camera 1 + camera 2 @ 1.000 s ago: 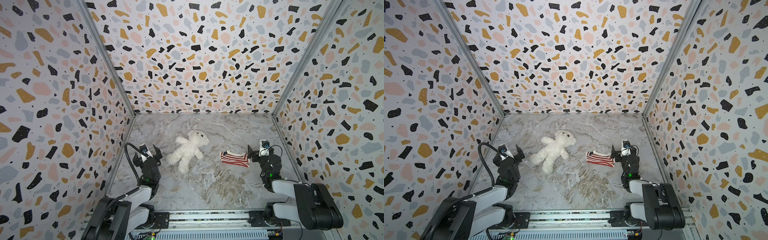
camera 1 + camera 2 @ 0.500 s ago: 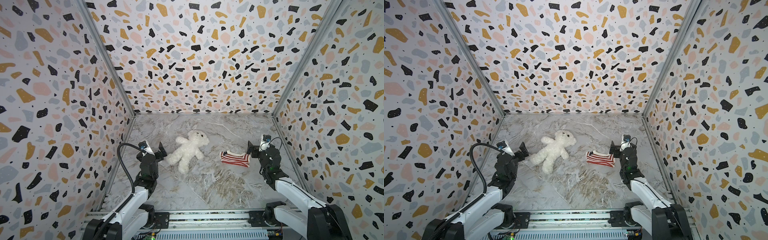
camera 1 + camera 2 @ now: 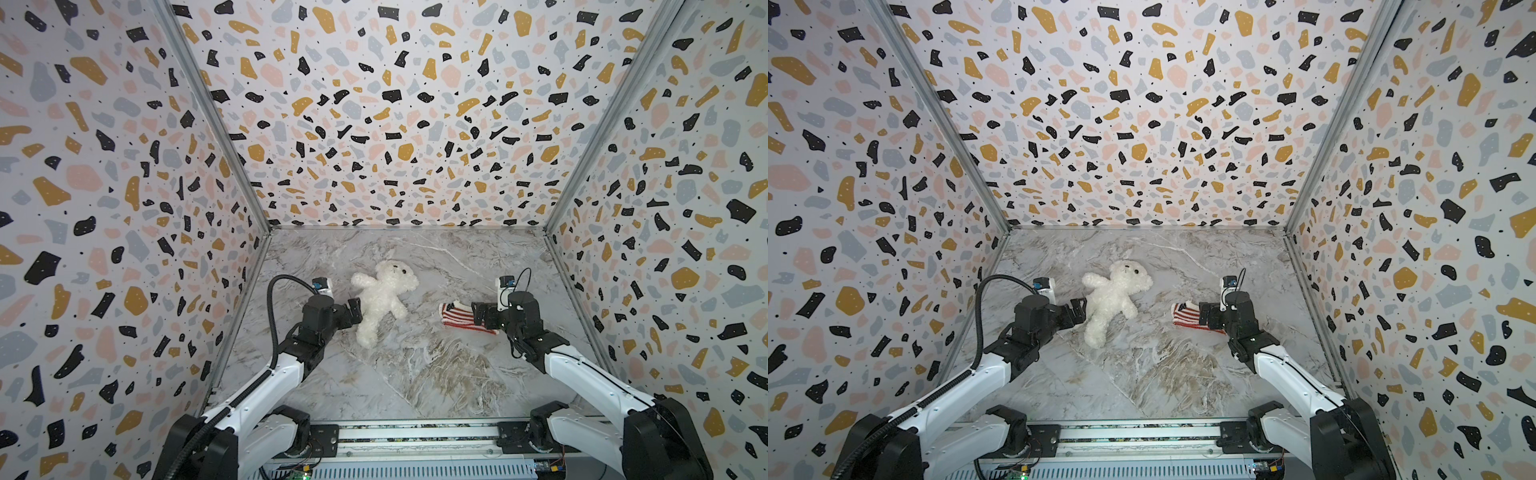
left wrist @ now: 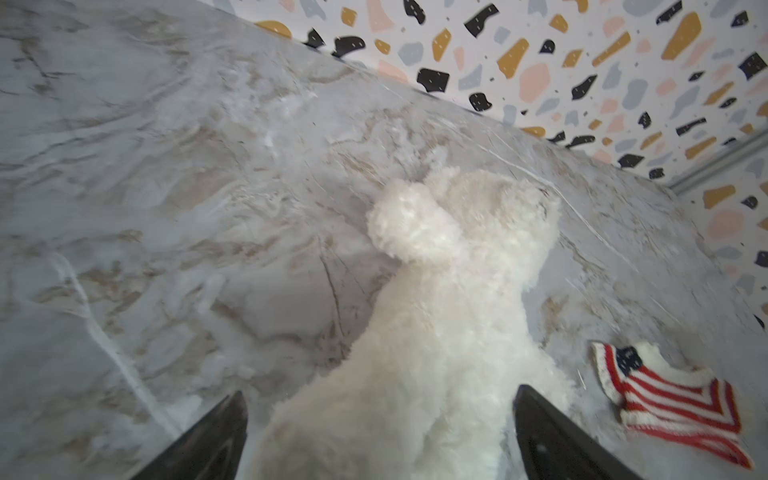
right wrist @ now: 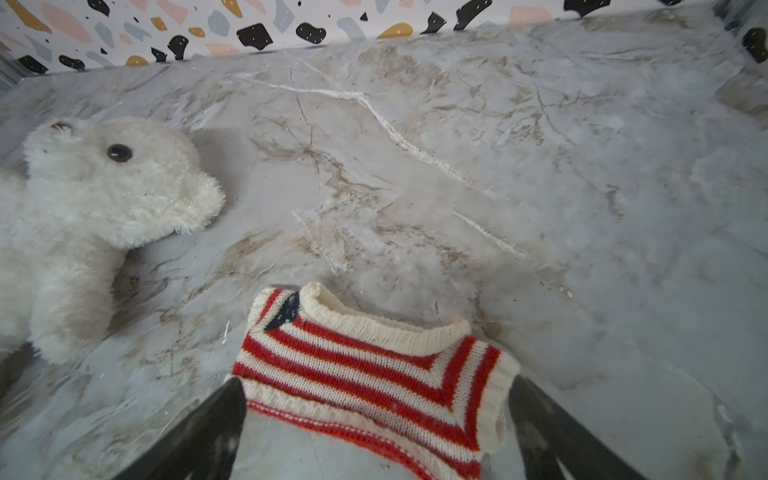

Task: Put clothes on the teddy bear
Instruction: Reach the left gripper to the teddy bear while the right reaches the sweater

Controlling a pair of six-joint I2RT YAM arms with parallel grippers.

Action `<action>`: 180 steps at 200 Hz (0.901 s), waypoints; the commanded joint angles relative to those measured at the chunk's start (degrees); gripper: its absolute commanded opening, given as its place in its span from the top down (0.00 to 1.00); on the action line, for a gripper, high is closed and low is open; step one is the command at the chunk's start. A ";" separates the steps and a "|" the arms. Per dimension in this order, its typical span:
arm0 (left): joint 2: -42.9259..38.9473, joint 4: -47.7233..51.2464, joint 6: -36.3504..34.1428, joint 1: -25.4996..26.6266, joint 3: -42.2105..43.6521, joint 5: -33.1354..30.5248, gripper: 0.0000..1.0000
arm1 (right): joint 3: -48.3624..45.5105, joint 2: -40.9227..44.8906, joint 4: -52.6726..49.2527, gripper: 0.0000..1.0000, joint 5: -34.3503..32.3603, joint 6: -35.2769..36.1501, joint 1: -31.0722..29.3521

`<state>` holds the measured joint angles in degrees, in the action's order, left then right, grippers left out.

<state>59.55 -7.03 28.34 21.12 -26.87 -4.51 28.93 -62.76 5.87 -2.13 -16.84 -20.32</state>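
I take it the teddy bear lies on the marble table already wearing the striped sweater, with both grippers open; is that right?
Not quite: the teddy bear is bare. The striped sweater lies on the table beside it, apart, as the right wrist view shows. The left gripper and right gripper are indeed open.

Surface [image 3: 415, 374] mostly bare: wide free strip along back wall [image 3: 407, 124], big open patch front-centre, open lane btwn teddy bear [image 3: 384, 297] and striped sweater [image 3: 455, 318], which lie apart. Bear lies diagonal, left of centre, right in front of left hand [image 3: 355, 309]. In left wrist view its body fills the gap btwn the wide-spread jaws, contact can't tell. Sweater lies flat right of centre, partly btwn spread jaws of right hand [image 3: 478, 316]. Left wall [image 3: 124, 249] and right wall [image 3: 665, 249] are near the arms' outer sides, so little room outward.
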 commanded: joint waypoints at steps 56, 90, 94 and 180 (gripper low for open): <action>7.41 -0.44 0.67 9.69 -3.63 -2.44 0.00 | 7.92 -10.03 -6.99 0.01 8.10 2.76 -4.86; 11.36 0.04 -0.42 10.43 -6.65 -5.23 0.00 | 10.36 -14.26 -6.91 0.00 8.24 3.67 -5.04; 11.65 0.32 -0.49 10.43 -7.09 -5.68 0.00 | 10.82 -14.86 -7.03 0.00 8.25 3.78 -5.15; 17.18 0.86 -3.23 10.87 -14.43 -5.52 0.00 | 14.33 -26.23 -4.65 0.03 7.66 5.08 -6.06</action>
<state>74.06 -5.02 26.44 31.64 -38.35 -11.16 40.84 -87.18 0.80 5.80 -12.56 -26.28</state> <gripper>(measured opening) 0.999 0.970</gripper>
